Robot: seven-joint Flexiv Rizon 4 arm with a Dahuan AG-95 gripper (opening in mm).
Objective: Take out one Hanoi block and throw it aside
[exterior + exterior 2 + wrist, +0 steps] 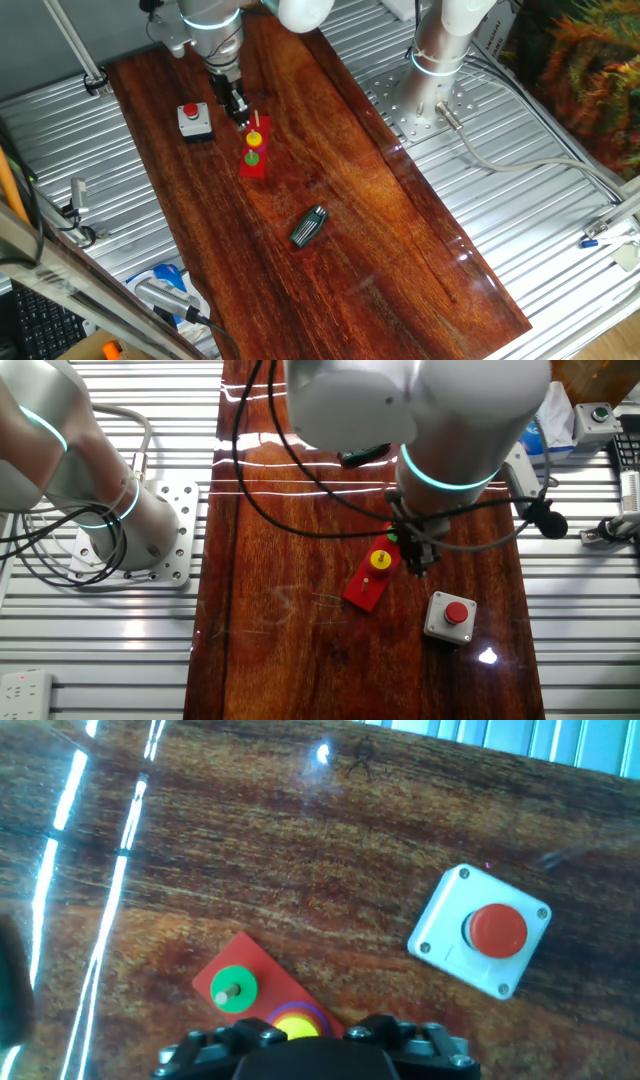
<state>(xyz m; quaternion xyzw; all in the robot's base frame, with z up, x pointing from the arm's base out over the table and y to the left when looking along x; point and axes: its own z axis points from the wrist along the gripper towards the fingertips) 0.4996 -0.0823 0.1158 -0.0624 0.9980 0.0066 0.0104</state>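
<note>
The tiny yellow Hanoi block (255, 137) sits on the middle peg of the red base (254, 168), next to a green disc (253, 157). It also shows in the other fixed view (381, 558) and, over a purple ring, at the bottom of the hand view (293, 1023). My gripper (240, 112) hangs just beside and above the base, on its button-box side (418, 565). In the hand view the gripper (320, 1038) has its finger blocks spread apart with the block between them, and nothing is held. The fingertips are hidden.
A grey box with a red push button (194, 118) stands close beside the base, also in the hand view (482, 931). A black and green tool (309, 226) lies further down the wooden board. A second arm's base (100, 510) is bolted beside the board.
</note>
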